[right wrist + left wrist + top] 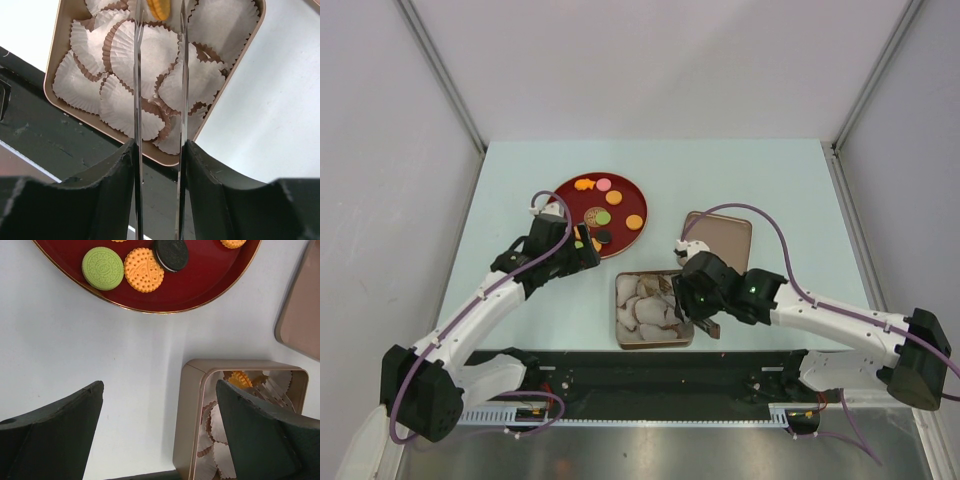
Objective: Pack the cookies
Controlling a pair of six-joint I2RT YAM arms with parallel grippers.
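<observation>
The cookies lie on a dark red plate (624,240); up close I see a green one (102,268), an orange one (143,270) and a dark one (171,254). My left gripper (160,430) hangs open over bare table between the plate and a gold tin (192,415). My right gripper (160,145) is partly open around metal tongs (138,75) that reach over the tin (55,60). Between the tong tips an orange cookie (159,7) rests in a paper cup, and the blades stand apart from it on both sides.
White paper cups (145,50) fill the tin (617,310). Its lid (718,240) lies flat to the right of the plate. A black strip (650,370) runs along the near table edge just in front of the tin. Grey walls close in the table on three sides.
</observation>
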